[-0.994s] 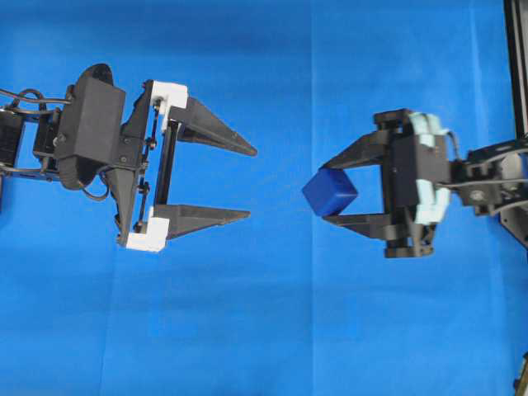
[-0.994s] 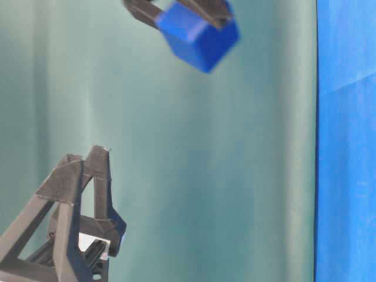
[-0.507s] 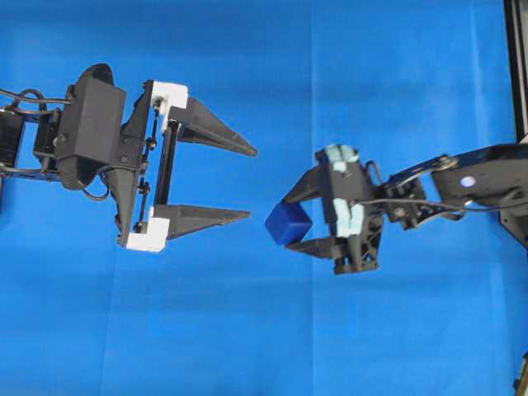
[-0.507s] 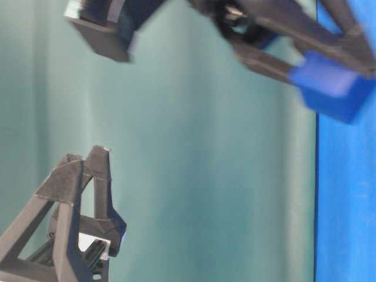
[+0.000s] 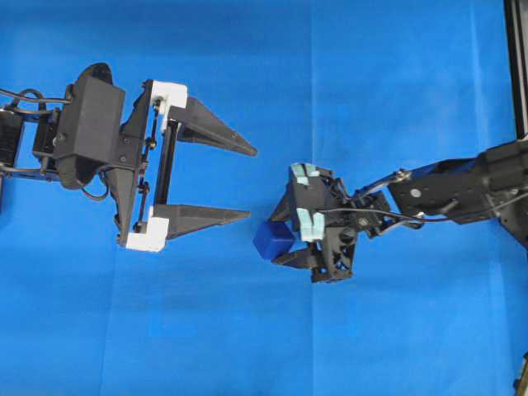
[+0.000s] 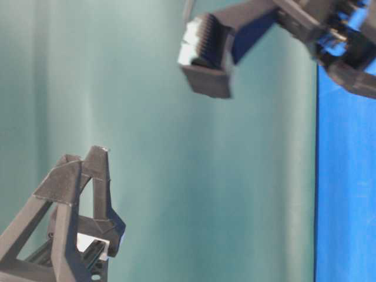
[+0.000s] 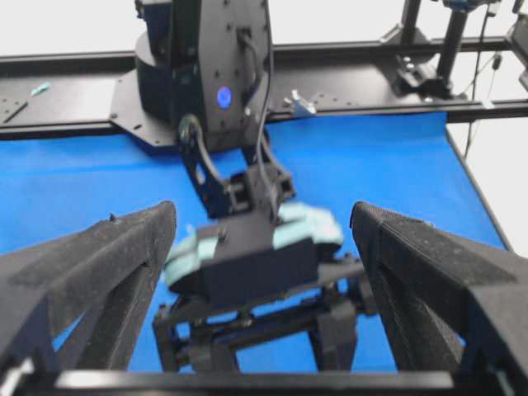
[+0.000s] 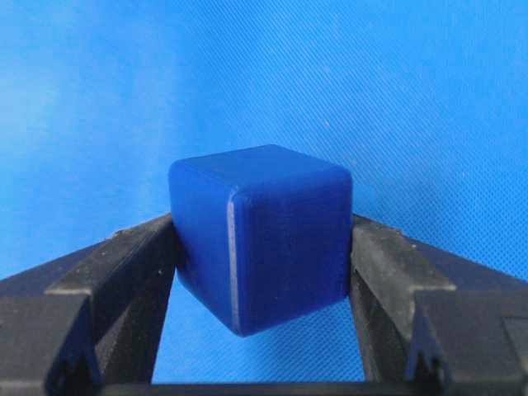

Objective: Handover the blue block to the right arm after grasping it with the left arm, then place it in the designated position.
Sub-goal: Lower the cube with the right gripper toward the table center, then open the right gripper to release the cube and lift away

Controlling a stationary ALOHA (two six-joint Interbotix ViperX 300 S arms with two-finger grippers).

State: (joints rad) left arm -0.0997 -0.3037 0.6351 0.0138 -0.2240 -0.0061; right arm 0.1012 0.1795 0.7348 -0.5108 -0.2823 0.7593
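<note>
Right gripper (image 5: 272,241): you see it clamped on the blue block (image 5: 273,238), one finger pressed against each side face; the pale mint-green pieces on its body face up toward the overhead camera.
Blue block: it sits between the right fingertips (image 8: 144,247), at their very ends, with the front half of the cube sticking out past them. In the right wrist view the block (image 8: 261,233) is turned so one rounded vertical edge faces the camera, and only blue cloth (image 8: 371,91) lies behind it.
Left gripper (image 5: 252,184): your left jaws are spread wide with nothing between them; the two long black fingers point toward the right gripper from their white brackets (image 5: 168,94).
Block relative to left gripper: just beyond the tip of the lower left finger (image 5: 206,218) in the overhead view, near it but apart, and outside the open gap.
Left wrist view: you look between the two left fingers (image 7: 91,272) at the back of the right gripper's body; the block itself is out of view below the frame.
Table-level view: only blurred parts of the right arm (image 6: 305,23) show at the top; you cannot make out the block there.
</note>
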